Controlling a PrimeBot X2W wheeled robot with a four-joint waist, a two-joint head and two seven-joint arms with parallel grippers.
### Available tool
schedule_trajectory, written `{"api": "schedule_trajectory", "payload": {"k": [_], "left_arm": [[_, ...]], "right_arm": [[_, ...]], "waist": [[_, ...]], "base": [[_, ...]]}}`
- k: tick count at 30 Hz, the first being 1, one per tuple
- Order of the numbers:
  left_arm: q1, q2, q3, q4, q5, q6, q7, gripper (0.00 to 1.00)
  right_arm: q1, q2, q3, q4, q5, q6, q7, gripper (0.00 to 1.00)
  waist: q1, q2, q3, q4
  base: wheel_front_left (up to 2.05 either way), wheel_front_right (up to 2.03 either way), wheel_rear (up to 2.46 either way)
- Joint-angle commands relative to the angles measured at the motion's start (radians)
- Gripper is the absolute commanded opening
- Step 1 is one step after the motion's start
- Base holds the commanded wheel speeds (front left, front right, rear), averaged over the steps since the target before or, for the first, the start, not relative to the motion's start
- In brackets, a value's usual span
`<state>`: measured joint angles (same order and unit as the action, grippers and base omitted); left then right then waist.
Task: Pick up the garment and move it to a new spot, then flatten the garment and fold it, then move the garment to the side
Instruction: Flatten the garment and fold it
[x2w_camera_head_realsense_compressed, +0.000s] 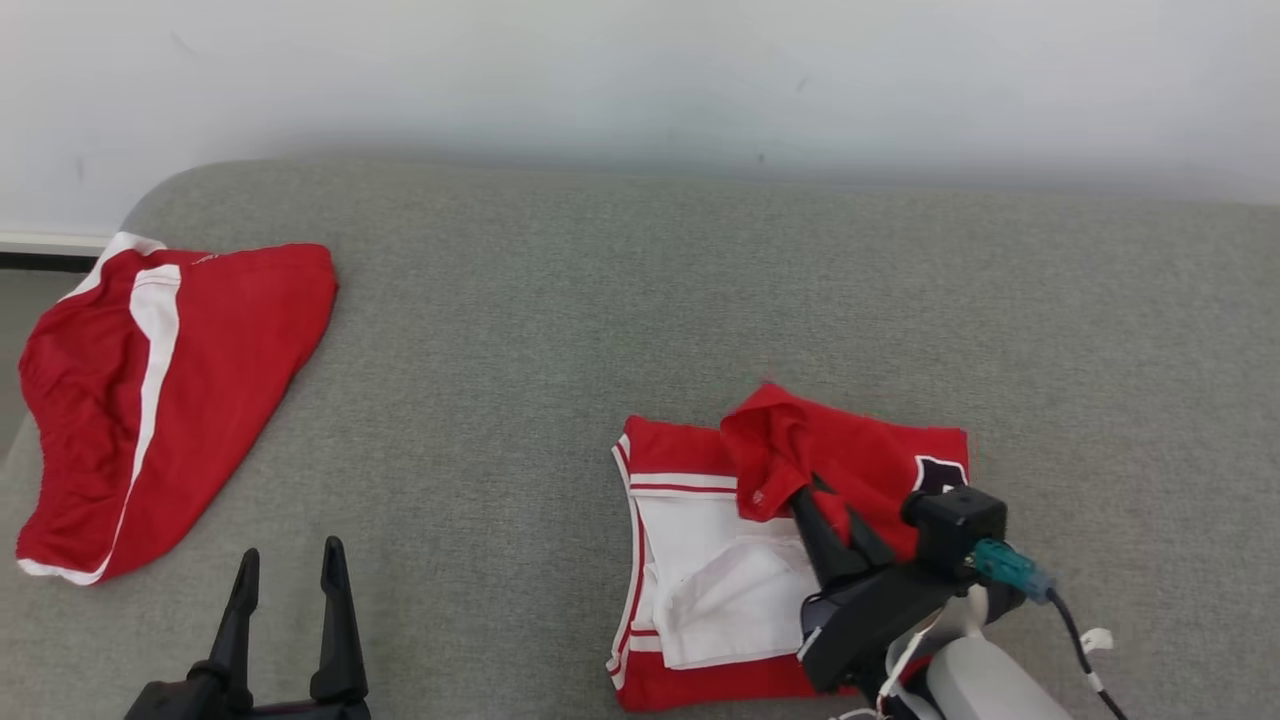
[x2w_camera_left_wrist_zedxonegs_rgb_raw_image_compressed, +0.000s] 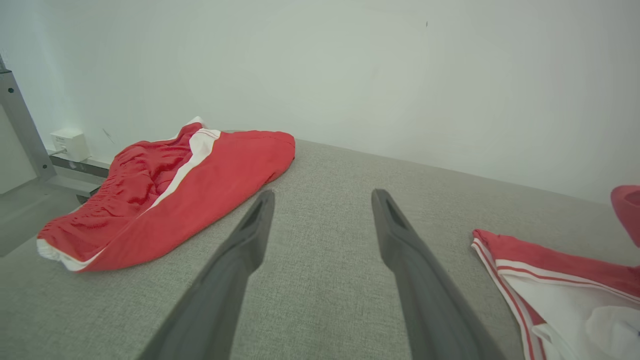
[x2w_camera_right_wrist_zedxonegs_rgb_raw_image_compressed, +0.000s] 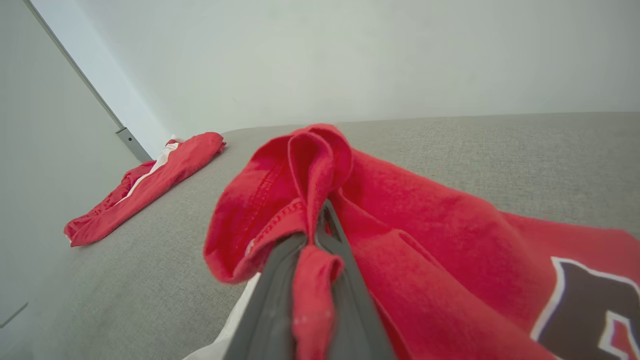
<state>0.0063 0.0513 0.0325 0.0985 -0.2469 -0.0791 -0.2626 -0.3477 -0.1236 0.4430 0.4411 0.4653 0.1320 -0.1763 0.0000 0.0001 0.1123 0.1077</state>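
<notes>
The garment (x2w_camera_head_realsense_compressed: 700, 570) is a red and white jersey with a dark emblem, lying part-folded on the grey surface at the lower right of centre. My right gripper (x2w_camera_head_realsense_compressed: 812, 495) is shut on a red flap of it, lifted a little above the white part. In the right wrist view the red cloth (x2w_camera_right_wrist_zedxonegs_rgb_raw_image_compressed: 425, 225) bunches around the closed fingers (x2w_camera_right_wrist_zedxonegs_rgb_raw_image_compressed: 345, 280) of that gripper (x2w_camera_right_wrist_zedxonegs_rgb_raw_image_compressed: 322, 207). My left gripper (x2w_camera_head_realsense_compressed: 290, 552) stands open at the lower left, holding nothing, well apart from the jersey. The left wrist view has the left gripper (x2w_camera_left_wrist_zedxonegs_rgb_raw_image_compressed: 322, 195) over bare surface and the jersey's edge (x2w_camera_left_wrist_zedxonegs_rgb_raw_image_compressed: 550, 280) at the right.
A second red garment with a white stripe (x2w_camera_head_realsense_compressed: 200, 380) lies at the far left, over the rounded edge of the grey fabric surface (x2w_camera_head_realsense_compressed: 600, 300). It also appears as red shorts (x2w_camera_left_wrist_zedxonegs_rgb_raw_image_compressed: 200, 190) and a red heap (x2w_camera_right_wrist_zedxonegs_rgb_raw_image_compressed: 150, 185). A pale wall (x2w_camera_head_realsense_compressed: 640, 80) runs along the back.
</notes>
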Motion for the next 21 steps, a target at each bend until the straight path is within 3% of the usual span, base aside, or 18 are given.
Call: {"api": "schedule_trajectory", "payload": {"k": [1,13,14,15,21], "left_arm": [[-0.013,-0.001,0.001,0.002,-0.004,0.0,-0.003,1.0],[-0.018,-0.002,0.007,0.024,-0.01,-0.008,-0.003,1.0],[-0.019,-0.002,0.006,0.025,-0.011,-0.008,-0.003,1.0],[-0.02,-0.002,0.004,0.027,-0.011,-0.009,-0.003,1.0],[-0.017,-0.001,0.015,0.038,-0.011,-0.014,-0.003,1.0]], "right_arm": [[-0.005,0.008,0.006,0.003,-0.007,-0.003,-0.003,0.0],[-0.046,0.069,0.049,0.133,0.007,-0.003,-0.038,0.0],[-0.053,0.07,0.053,0.149,0.004,-0.003,-0.041,0.4],[-0.06,0.072,0.057,0.16,0.003,-0.003,-0.045,1.0],[-0.077,0.073,0.061,0.155,0.014,-0.003,-0.072,1.0]], "waist": [[0.0,-0.0001,0.002,0.015],[0.0,-0.0001,0.001,0.047],[0.0,-0.0001,0.001,0.048],[0.0,-0.0001,0.001,0.049],[0.0,-0.0001,-0.002,0.036]], "base": [[0.0,0.0,0.0],[0.0,0.0,0.0],[0.0,0.0,0.0],[0.0,0.0,0.0],[0.0,0.0,0.0]]}}
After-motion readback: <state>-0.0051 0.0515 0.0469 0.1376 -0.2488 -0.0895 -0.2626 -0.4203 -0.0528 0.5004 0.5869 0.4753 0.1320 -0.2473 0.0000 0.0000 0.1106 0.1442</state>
